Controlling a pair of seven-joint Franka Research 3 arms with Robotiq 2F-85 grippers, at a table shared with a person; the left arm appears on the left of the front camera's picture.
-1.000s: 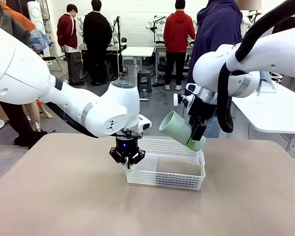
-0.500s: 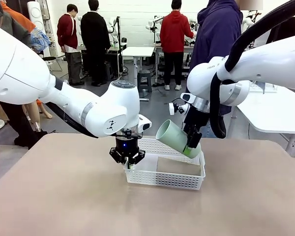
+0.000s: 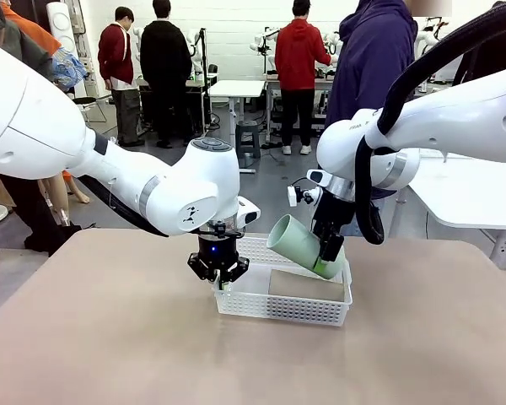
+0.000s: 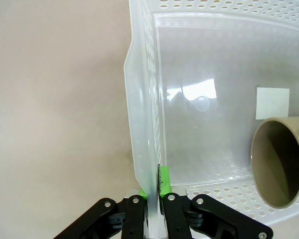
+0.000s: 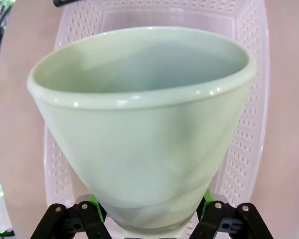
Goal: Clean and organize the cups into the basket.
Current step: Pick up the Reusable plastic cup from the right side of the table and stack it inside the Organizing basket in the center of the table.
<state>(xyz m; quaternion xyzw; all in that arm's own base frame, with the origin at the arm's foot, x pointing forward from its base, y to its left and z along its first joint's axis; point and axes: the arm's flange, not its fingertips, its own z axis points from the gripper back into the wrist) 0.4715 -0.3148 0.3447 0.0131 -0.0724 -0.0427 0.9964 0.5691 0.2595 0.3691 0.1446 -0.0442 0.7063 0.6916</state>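
Front view: your left gripper (image 3: pixel 220 276) is pinched shut on the left end wall of the basket (image 3: pixel 280 309), pinning it to the table (image 3: pixel 110 337). Your right gripper (image 3: pixel 330 254) has the mint cup (image 3: pixel 298 243) clamped by its narrow base end. The cup is tilted, mouth up and to the left, hanging over the basket's right half just above the tan cup (image 3: pixel 305 285) lying inside.

Left wrist view: the green pads sit tight on either side of the thin wall, so that hold looks solid. I'd leave it alone so the basket can't skate. The tan cup lies on its side along one long wall, with bare floor beside it, and that's your lane.

Right wrist view: the fingers are spread around the cup's base, with the perforated basket straight below. I'd level the cup out parallel to the tan one and bring it right down to the floor. Only let go once it's low, or it'll probably roll or knock into the other cup.
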